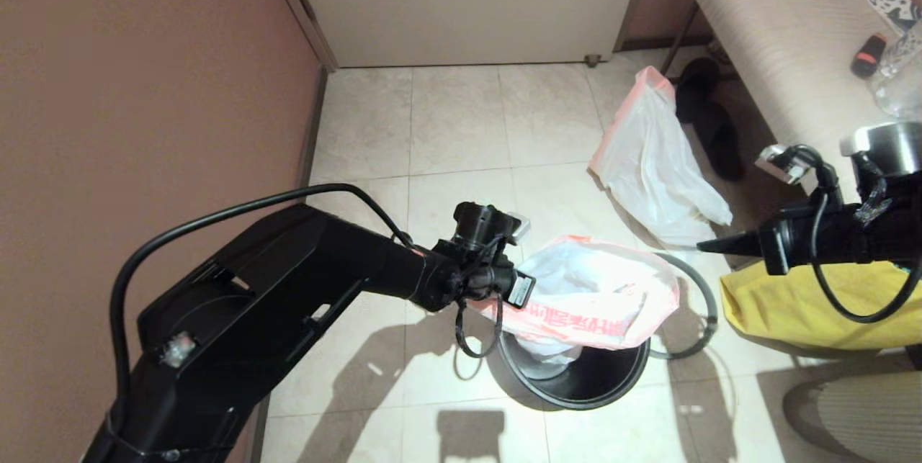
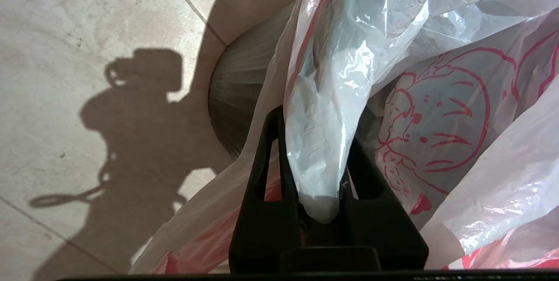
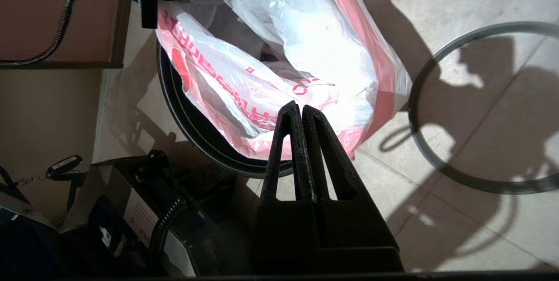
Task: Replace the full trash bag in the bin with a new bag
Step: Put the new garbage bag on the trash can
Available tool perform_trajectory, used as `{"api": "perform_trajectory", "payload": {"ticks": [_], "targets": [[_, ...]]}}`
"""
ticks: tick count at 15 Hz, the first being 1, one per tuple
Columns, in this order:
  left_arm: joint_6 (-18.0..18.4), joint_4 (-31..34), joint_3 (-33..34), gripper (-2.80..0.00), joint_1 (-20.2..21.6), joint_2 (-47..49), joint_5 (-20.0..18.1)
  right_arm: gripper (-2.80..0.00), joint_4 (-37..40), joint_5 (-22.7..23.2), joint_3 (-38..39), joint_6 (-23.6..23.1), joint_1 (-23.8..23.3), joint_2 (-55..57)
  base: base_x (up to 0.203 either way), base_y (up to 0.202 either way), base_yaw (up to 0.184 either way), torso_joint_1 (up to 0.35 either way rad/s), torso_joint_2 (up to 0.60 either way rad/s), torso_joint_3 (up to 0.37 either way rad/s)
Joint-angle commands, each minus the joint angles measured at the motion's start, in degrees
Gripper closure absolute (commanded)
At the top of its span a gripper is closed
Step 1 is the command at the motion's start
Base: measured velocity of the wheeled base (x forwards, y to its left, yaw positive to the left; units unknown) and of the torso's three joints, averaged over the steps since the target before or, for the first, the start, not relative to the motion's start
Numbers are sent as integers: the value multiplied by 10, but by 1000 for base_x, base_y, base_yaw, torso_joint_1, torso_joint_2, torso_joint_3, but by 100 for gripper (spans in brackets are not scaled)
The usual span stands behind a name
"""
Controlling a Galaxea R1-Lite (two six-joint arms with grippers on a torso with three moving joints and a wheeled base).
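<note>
Bin [image 1: 598,384] stands on the tiled floor in front of the robot, with the new bag [image 1: 591,297] bunched over its mouth, part of it hanging inside and part spread above the rim. The left gripper [image 2: 316,158] is clenched on a fold of the new bag at the bin's left edge, the thin plastic pinched between its two fingers and the red print showing just beside them. The right gripper [image 3: 301,117] hangs to the right of the bin with its fingers pressed together and nothing between them, its tips toward the bag's red-edged rim; in the head view it points in from the right. The hoop [image 1: 702,297] lies flat on the floor just right of the bin, off it. The full bag [image 1: 652,160] lies slumped on the tiles farther back, near the bench [image 1: 785,38], well apart from the bin. A yellow bag [image 1: 807,312] sits under the right arm
</note>
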Motion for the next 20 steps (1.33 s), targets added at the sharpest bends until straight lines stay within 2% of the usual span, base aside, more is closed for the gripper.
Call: {"api": "perform_trajectory", "payload": {"ticks": [1,4,8,12,16,20], "targets": [[-9,-19,16,0,-1,0,0,0,-2,-3,0,0,12,57,0,0,0,0,0,0],[-23,-26,16,0,-1,10,0,0,-59,-18,0,45,44,117,0,0,0,0,0,0],[-24,-55,15,0,-5,28,0,0,-166,-51,1,136,48,165,0,0,0,0,0,0],[-41,-82,30,0,-4,30,0,0,-252,-112,3,187,63,194,0,0,0,0,0,0],[-49,-129,47,0,0,21,0,0,-271,-157,6,192,86,228,0,0,0,0,0,0],[-56,-183,57,0,11,40,0,0,-269,-174,2,191,101,250,0,0,0,0,0,0]]}}
